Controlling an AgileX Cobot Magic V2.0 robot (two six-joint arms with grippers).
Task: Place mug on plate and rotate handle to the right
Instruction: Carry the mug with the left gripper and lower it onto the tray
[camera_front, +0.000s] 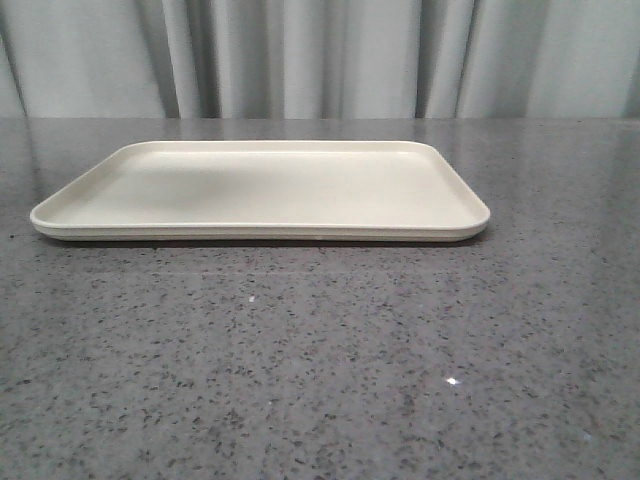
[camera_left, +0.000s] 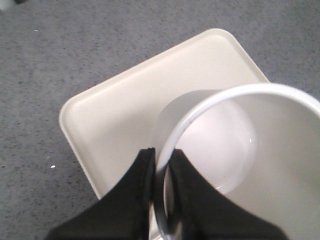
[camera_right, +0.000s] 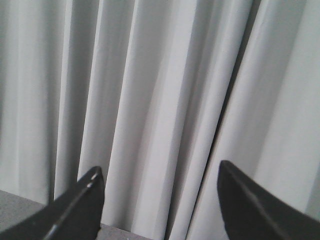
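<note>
Left gripper (camera_left: 162, 200) fingers pinch the white cylindrical mug's (camera_left: 260, 150) rim, directly above the flat cream rectangular plate (camera_left: 125, 105). Right gripper (camera_right: 157, 200) hangs wide open, empty, facing the grey curtain (camera_right: 160, 75).

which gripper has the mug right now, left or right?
The left gripper: its black fingers pinch the white mug by the rim wall, above the plate. The right gripper is open, facing only curtains.

Front cam low, level w/ plate (camera_front: 260, 190); left wrist looks down on it.
</note>
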